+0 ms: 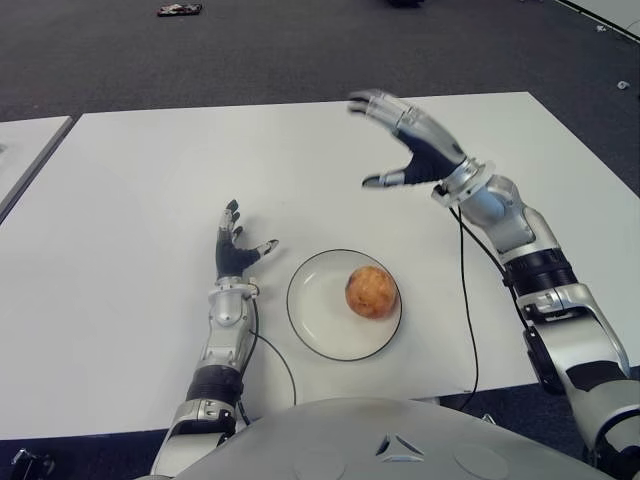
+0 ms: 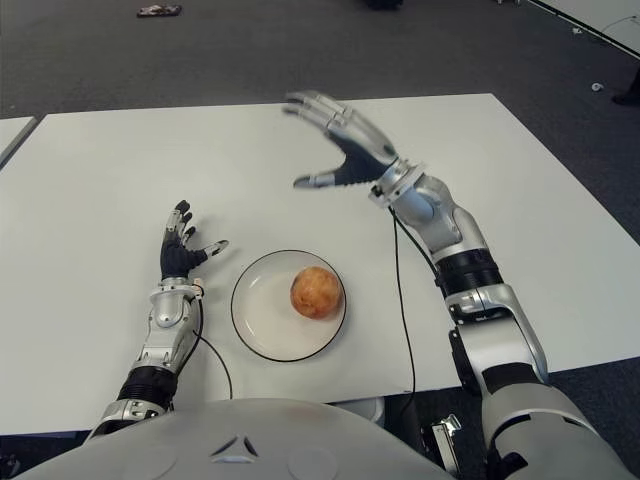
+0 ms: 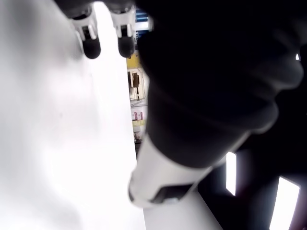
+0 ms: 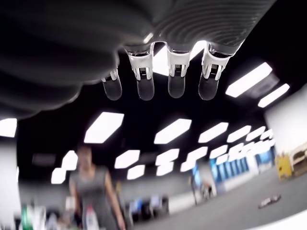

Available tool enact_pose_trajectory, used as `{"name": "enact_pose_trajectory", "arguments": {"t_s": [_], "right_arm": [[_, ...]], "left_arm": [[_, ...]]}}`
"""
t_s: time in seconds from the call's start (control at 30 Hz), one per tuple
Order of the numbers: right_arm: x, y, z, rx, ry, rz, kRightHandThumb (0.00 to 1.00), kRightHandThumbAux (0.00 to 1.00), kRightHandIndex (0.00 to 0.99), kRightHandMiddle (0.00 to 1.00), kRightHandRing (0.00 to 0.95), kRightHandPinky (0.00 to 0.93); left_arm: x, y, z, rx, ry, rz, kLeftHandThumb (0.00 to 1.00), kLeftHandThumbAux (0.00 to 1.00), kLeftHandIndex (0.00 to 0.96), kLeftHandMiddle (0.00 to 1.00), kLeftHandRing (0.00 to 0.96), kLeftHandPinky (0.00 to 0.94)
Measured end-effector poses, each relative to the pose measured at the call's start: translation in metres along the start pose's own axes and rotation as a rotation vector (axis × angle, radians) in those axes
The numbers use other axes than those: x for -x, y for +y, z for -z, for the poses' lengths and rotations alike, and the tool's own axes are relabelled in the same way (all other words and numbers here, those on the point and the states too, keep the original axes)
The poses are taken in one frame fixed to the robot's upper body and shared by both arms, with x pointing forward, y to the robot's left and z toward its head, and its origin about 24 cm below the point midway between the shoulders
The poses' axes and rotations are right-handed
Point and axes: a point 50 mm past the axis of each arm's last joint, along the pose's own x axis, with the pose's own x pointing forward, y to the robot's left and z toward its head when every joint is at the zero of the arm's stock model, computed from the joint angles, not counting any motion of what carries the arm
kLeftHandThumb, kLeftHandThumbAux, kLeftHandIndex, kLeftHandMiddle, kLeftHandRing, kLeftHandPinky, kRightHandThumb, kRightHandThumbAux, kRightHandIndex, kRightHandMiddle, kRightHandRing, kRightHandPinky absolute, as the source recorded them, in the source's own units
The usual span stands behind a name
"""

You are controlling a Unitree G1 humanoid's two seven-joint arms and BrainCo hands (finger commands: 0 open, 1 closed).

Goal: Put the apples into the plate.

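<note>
apple (image 1: 371,291): in plate (image 1: 312,320)
right hand (image 1: 405,145): raised beyond plate, fingers spread, empty
left hand (image 1: 235,248): beside plate's left, fingers apart
step: placing looks done
next: no other apple visible

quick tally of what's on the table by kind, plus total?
Apples: 1, the apple sitting in the plate
Plates: 1, the plate, white with a dark rim
Robot hands over the table: 2, the left hand beside the plate and the right hand raised beyond it, both open and empty
Total: 4

Even bright overhead light; table (image 1: 120,300) glares white; wrist views blurred, ceiling panels (image 4: 175,129) glowing.
</note>
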Motion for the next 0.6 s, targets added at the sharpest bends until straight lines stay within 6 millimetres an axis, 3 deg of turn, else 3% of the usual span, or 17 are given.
{"name": "enact_pose_trajectory", "arguments": {"t_s": [0.27,0.6], "right_arm": [[-0.008,0.008,0.022,-0.228,0.139,0.116,0.081,0.268,0.000,0.000,0.000,0.000],[0.001,0.032,0.044,-0.491,0.359,0.211,0.054,0.306,0.000,0.000,0.000,0.000]], "left_arm": [[0.000,0.000,-0.001,-0.002,-0.011,0.012,0.000,0.481,0.000,0.019,0.015,0.030],[0.000,0.000,-0.001,-0.005,-0.012,0.013,0.000,0.469,0.000,0.018,0.013,0.022]]}}
